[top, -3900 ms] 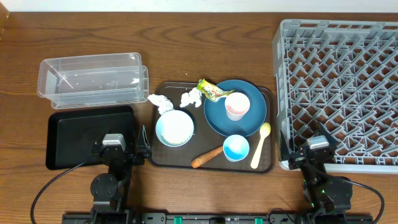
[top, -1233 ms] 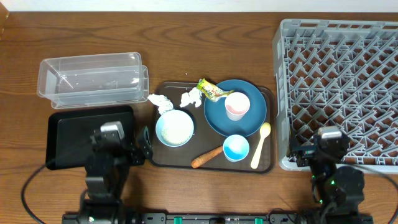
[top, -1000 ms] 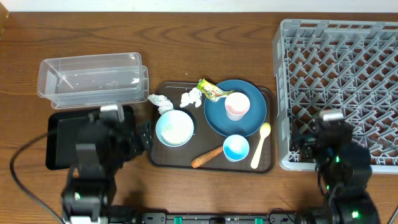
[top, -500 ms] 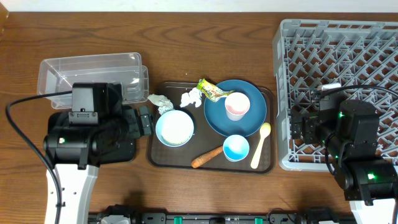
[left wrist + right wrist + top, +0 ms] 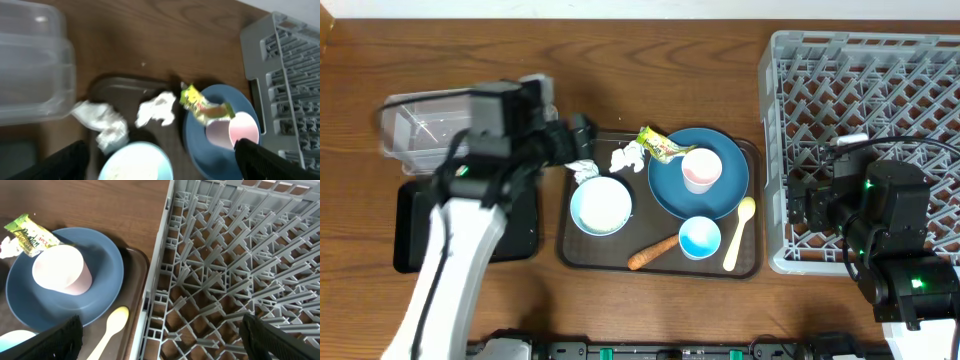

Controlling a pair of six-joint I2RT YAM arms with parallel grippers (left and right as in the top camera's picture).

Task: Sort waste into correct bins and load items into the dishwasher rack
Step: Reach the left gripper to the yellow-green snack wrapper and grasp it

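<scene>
The wooden surface [image 5: 650, 60] carries a clear tub [image 5: 415, 125] at far left, a black tray [image 5: 412, 232] touching its near side, a brown serving tray [image 5: 610, 252] in the middle and a grey rack [image 5: 860, 90] at right.

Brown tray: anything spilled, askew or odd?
Nothing spilled or broken. Only loose waste stands out: a carrot piece lies bare on the tray, and a snack wrapper overlaps the rim of the plate.

Robot test bench: wooden table [image 5: 670, 40], grey dishwasher rack [image 5: 772, 150], brown serving tray [image 5: 600, 252].
</scene>
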